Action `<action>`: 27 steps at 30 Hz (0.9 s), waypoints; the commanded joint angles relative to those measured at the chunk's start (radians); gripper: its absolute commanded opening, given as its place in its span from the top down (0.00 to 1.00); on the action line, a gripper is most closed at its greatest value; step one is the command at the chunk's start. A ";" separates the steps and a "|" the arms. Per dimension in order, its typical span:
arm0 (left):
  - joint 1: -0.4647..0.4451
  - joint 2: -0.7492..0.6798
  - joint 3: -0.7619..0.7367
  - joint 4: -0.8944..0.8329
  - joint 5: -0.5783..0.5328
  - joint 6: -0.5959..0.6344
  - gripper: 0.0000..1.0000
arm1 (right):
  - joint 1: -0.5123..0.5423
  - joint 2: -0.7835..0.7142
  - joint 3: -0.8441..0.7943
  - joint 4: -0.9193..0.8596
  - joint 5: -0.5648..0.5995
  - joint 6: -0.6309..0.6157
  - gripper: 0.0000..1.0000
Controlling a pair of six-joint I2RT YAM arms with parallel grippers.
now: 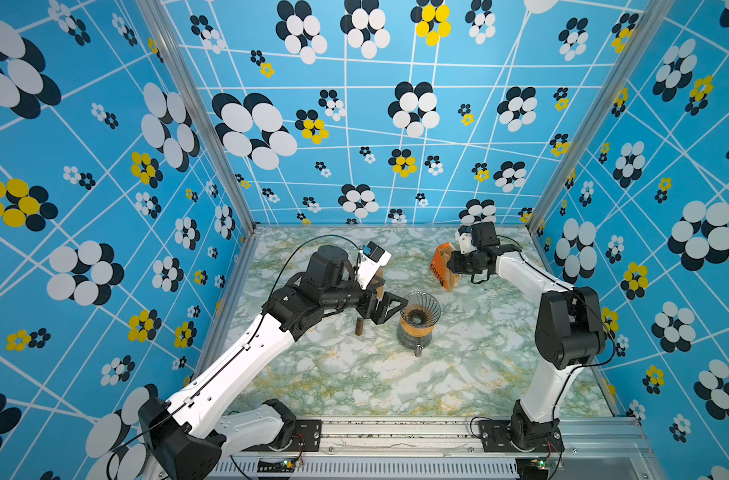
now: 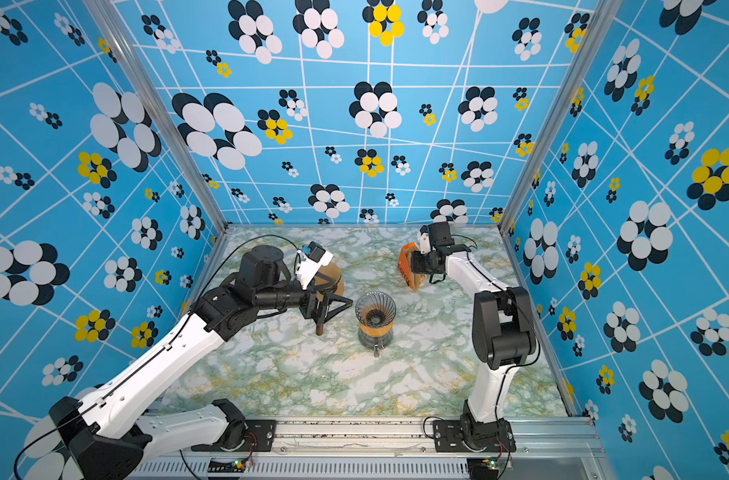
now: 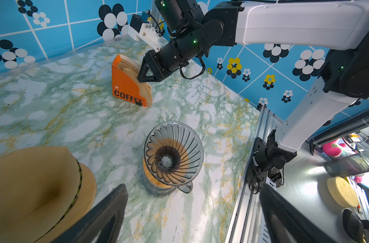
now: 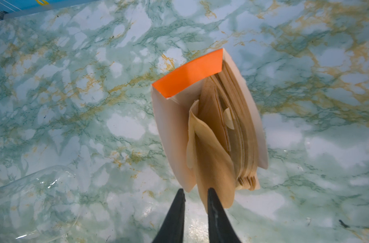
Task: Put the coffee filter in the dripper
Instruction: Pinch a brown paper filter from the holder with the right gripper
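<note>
Orange box w/ tan filter stack; glass dripper upright nearby

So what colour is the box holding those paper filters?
The box is bright orange with COFFEE in black letters; the left wrist view shows it best.

robot lab cell: patterned walls, aluminium frame, marble-print table.

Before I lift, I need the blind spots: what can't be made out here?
- Right claw grip on the filter: right wrist view, a tip overlaps its edge; pinched or not, unclear.
- Same contact, both top views: the wrist hides it.
- Wooden stand, left wrist view: cut off by the edge.
</note>
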 commanded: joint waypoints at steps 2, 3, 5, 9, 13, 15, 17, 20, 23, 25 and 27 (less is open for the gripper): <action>-0.005 -0.011 0.001 -0.014 0.011 0.022 0.01 | -0.004 0.037 0.040 -0.018 0.001 -0.005 0.79; -0.005 -0.011 0.002 -0.016 0.011 0.022 0.01 | -0.004 0.045 0.046 -0.022 0.001 -0.006 0.79; -0.005 -0.009 0.001 -0.016 0.009 0.024 0.01 | -0.004 0.060 0.059 -0.028 0.002 -0.009 0.79; -0.004 -0.007 0.000 -0.018 0.010 0.026 0.01 | -0.004 0.085 0.082 -0.038 0.004 -0.012 0.81; -0.004 -0.001 0.003 -0.022 0.012 0.027 0.01 | -0.004 0.114 0.103 -0.046 0.001 -0.020 0.81; -0.004 0.001 0.004 -0.023 0.015 0.027 0.01 | -0.004 0.129 0.113 -0.052 0.002 -0.025 0.81; -0.004 0.004 0.004 -0.022 0.014 0.027 0.01 | -0.004 0.141 0.124 -0.057 0.006 -0.031 0.82; -0.003 0.005 0.005 -0.024 0.015 0.026 0.01 | -0.004 0.145 0.130 -0.056 0.007 -0.038 0.83; -0.003 0.007 0.008 -0.030 0.014 0.032 0.01 | -0.005 0.145 0.137 -0.058 0.004 -0.047 0.86; -0.002 0.007 0.010 -0.038 0.006 0.037 0.01 | -0.004 0.135 0.131 -0.057 0.005 -0.053 0.90; -0.001 0.005 0.008 -0.036 0.001 0.038 0.01 | -0.004 0.118 0.124 -0.058 0.010 -0.058 0.93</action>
